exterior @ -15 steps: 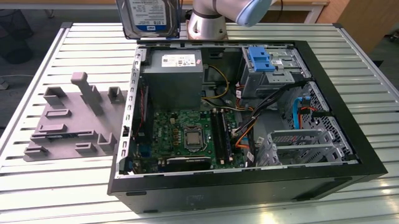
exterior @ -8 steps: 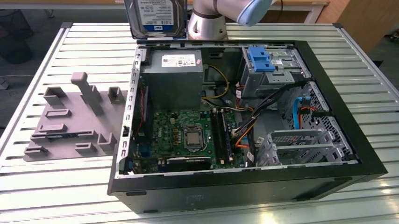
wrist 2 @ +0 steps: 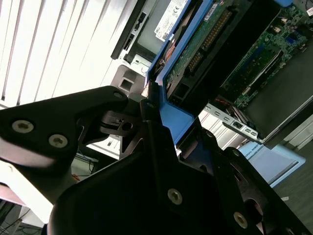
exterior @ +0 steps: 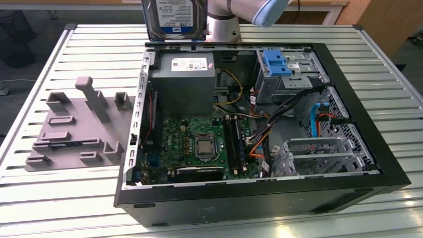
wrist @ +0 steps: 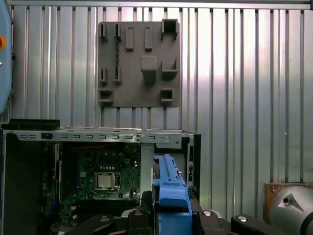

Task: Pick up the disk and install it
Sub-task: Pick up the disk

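Precariously clamping the disk (exterior: 170, 19) in the gripper (wrist: 171, 211) at twelve o'clock of the case (exterior: 264, 196), perhaps risking slipping or clipping its rim.

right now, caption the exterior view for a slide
Upright disk held above the open computer case on a slatted metal table, grey jig at the exterior view's left

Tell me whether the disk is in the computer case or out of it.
Out. In the exterior view the disk is held aloft outside the computer case; in the second wrist view the gripper clamps its blue rail.
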